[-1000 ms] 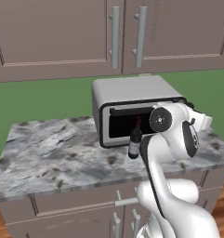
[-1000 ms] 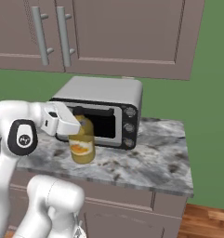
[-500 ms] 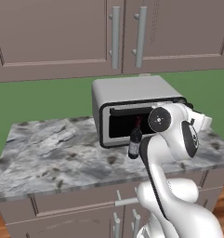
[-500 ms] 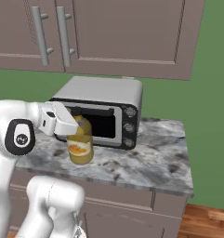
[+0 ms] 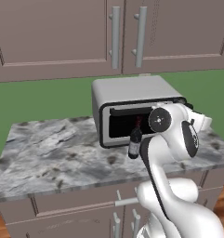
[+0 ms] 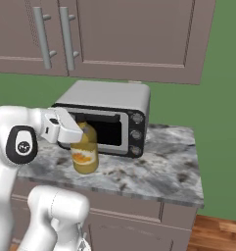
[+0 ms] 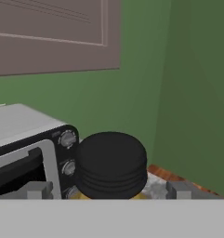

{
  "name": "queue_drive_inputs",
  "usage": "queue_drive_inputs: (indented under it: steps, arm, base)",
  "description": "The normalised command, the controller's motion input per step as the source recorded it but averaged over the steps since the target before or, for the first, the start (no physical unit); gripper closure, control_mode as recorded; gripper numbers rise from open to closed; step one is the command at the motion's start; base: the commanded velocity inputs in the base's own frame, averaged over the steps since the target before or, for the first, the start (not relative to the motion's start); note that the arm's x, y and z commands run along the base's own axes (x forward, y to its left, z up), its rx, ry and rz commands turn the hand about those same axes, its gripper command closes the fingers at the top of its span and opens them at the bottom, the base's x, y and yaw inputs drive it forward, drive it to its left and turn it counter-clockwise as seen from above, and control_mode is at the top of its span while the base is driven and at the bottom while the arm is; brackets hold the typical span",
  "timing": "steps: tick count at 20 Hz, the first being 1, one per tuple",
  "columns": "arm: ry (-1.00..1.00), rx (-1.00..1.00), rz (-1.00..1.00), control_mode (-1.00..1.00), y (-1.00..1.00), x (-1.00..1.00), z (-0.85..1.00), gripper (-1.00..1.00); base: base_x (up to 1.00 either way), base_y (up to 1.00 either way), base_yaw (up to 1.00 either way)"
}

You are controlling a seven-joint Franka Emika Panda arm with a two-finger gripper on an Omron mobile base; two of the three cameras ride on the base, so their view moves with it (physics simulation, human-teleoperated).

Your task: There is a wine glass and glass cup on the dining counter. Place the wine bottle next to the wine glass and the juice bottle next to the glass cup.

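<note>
Nearest the hand camera, one two-finger gripper (image 7: 108, 191) stands with fingers wide apart, straddling the black cap of one squat yellow-orange juice bottle (image 6: 84, 153), not clamped. On the small marble worktop (image 5: 53, 158), one dark slim wine bottle (image 5: 135, 139) stands just before one silver toaster oven (image 6: 109, 120). Behind hang two handled brown cabinet doors (image 5: 85, 37).

Juice bottle (image 6: 84, 156) yellow-orange, blk cap; wine bottle (image 5: 135, 143) dark.

Marble worktop (image 5: 53, 153) carries three items: toaster oven (image 5: 127, 100) at the rear, wine bottle (image 5: 135, 139) and juice bottle (image 6: 85, 154) standing upright before its door.
</note>
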Motion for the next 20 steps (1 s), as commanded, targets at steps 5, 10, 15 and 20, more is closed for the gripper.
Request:
queue_drive_inputs:
  steps: [5, 10, 15, 20]
  arm:
    - [0.00, 0.00, 0.00, 1.00, 0.00, 0.00, 0.00, 1.00]
    - [0.00, 0.00, 0.00, 1.00, 0.00, 0.00, 0.00, 1.00]
    - [0.00, 0.00, 0.00, 1.00, 0.00, 0.00, 0.00, 1.00]
    - [0.00, 0.00, 0.00, 1.00, 0.00, 0.00, 0.00, 1.00]
  base:
    - [-0.20, 0.02, 0.00]
    - [-0.59, 0.06, 0.00]
    - [-0.70, 0.03, 0.00]
    - [-0.16, 0.12, -0.70]
